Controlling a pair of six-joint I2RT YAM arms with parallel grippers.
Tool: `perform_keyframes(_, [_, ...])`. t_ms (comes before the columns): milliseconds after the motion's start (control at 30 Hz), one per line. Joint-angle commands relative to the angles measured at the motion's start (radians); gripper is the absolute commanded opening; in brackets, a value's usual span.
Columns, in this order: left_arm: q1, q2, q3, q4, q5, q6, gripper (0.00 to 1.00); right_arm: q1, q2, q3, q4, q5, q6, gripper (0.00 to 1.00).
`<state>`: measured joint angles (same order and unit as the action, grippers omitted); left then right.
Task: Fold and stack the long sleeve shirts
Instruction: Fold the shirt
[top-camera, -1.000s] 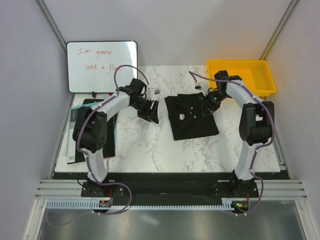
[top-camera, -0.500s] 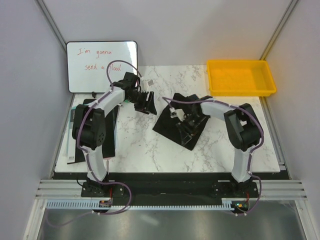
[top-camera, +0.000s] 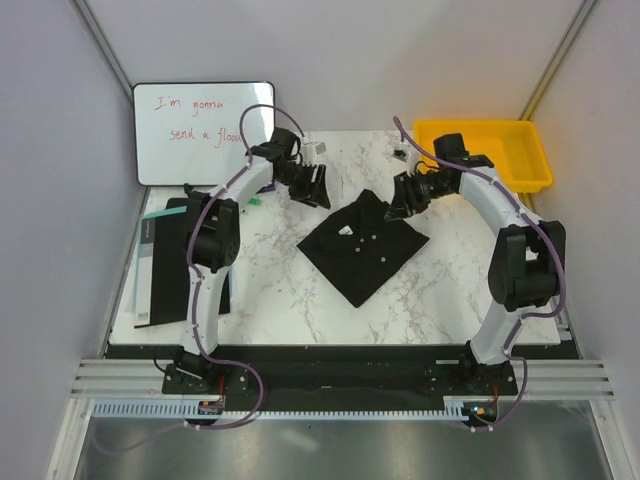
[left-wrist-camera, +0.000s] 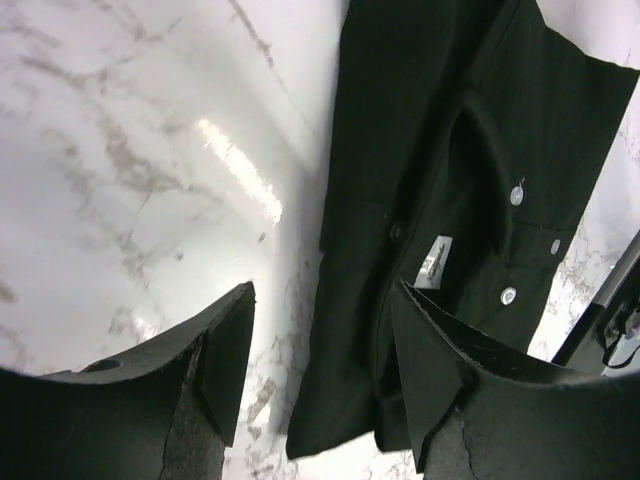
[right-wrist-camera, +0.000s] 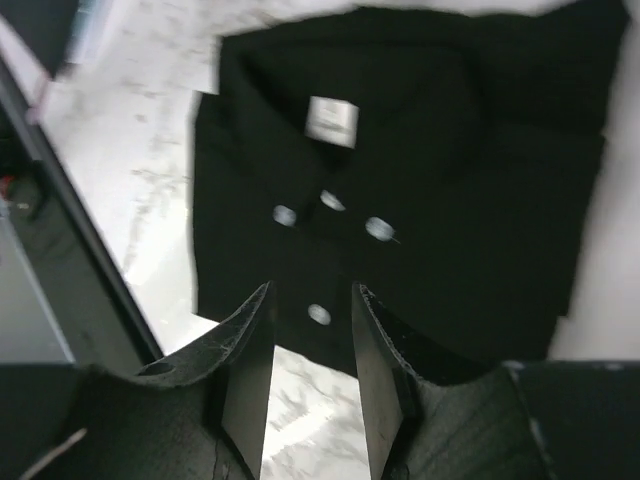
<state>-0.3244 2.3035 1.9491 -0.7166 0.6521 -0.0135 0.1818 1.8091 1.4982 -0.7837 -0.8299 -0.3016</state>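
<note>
One long sleeve shirt (top-camera: 363, 245) lies folded flat in the middle of the marble table, a black square turned like a diamond, with its collar, label and pale buttons up. My left gripper (top-camera: 315, 188) hovers off its back-left corner, open. In the left wrist view the shirt (left-wrist-camera: 450, 180) lies below and beyond the left gripper (left-wrist-camera: 325, 370), whose jaws hold nothing. My right gripper (top-camera: 400, 203) hangs over the shirt's back-right corner, open. The right wrist view shows the right gripper (right-wrist-camera: 310, 350) above the shirt's (right-wrist-camera: 430, 200) edge, apart from the cloth.
A whiteboard (top-camera: 203, 130) with red writing leans at the back left. A yellow bin (top-camera: 484, 152) stands at the back right. A flat black board (top-camera: 175, 260) with a pale edge lies along the table's left side. A small green item and a purple one sit left of the left gripper.
The shirt has slid left toward the table's middle and turned into a diamond. My right gripper swept over it and drew back to the right. My left gripper moved back and right.
</note>
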Motion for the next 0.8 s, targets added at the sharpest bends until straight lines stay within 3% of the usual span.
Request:
perform_keyframes(0, [-0.071, 0.085, 0.112, -0.02, 0.035, 0.05, 0.63, -0.034, 0.028, -0.059, -0.069, 0.138, -0.155, 0.43])
perform_keyframes(267, [-0.081, 0.06, 0.071, -0.009, 0.034, 0.044, 0.61, -0.033, 0.159, -0.118, -0.003, 0.155, -0.175, 0.38])
perform_keyframes(400, [-0.033, -0.009, 0.068, -0.004, 0.081, 0.057, 0.7, -0.01, 0.159, -0.205, -0.008, 0.103, -0.169, 0.35])
perform_keyframes(567, [0.031, -0.15, -0.05, -0.018, 0.09, 0.087, 0.73, 0.137, 0.096, -0.346, 0.015, 0.016, -0.108, 0.36])
perform_keyframes(700, [0.035, -0.205, -0.128, -0.104, 0.093, 0.171, 0.7, 0.313, 0.055, -0.409, 0.096, -0.119, 0.062, 0.42])
perform_keyframes(767, [0.047, -0.275, -0.224, -0.089, 0.211, 0.197, 0.68, 0.331, 0.015, -0.386, 0.106, -0.262, 0.103, 0.46])
